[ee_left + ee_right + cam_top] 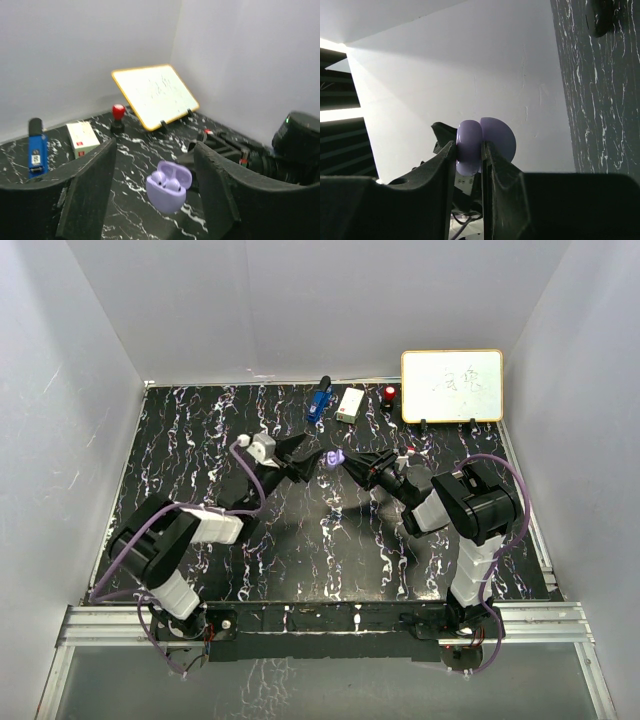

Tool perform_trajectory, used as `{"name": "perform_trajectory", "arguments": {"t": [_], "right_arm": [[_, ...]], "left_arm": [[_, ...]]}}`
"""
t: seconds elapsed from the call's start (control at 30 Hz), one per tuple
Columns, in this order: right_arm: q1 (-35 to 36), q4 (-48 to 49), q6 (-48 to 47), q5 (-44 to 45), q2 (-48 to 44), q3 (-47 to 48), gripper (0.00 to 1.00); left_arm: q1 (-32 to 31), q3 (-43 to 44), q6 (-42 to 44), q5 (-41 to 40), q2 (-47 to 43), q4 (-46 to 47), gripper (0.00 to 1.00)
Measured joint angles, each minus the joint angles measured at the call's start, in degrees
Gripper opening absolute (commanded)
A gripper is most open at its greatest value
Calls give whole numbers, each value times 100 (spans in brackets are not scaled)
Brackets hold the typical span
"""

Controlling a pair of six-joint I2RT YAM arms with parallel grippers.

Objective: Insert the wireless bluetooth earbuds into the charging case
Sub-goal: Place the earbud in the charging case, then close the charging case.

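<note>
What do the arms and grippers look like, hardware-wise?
The left arm and right arm are black with white link sections, each with a lilac cable looped alongside. The left gripper and right gripper have broad matte black fingers.

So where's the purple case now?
In the top view the purple case is over the middle of the table, pinched in the right gripper, with the open left gripper just to its left.

This looks like a robotics lab test booth: plain white panels box in a black marbled table. A left arm and right arm are bolted by an aluminium rail, and a small whiteboard is propped at the back.
</note>
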Motion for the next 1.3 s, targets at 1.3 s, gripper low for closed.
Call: {"name": "perform_trajectory", "arguments": {"t": [1.3], "right_arm": [[0, -640, -1008, -125, -400, 310, 0]], "left_arm": [[-1047, -9, 1829, -2184, 1272, 48, 99]]}}
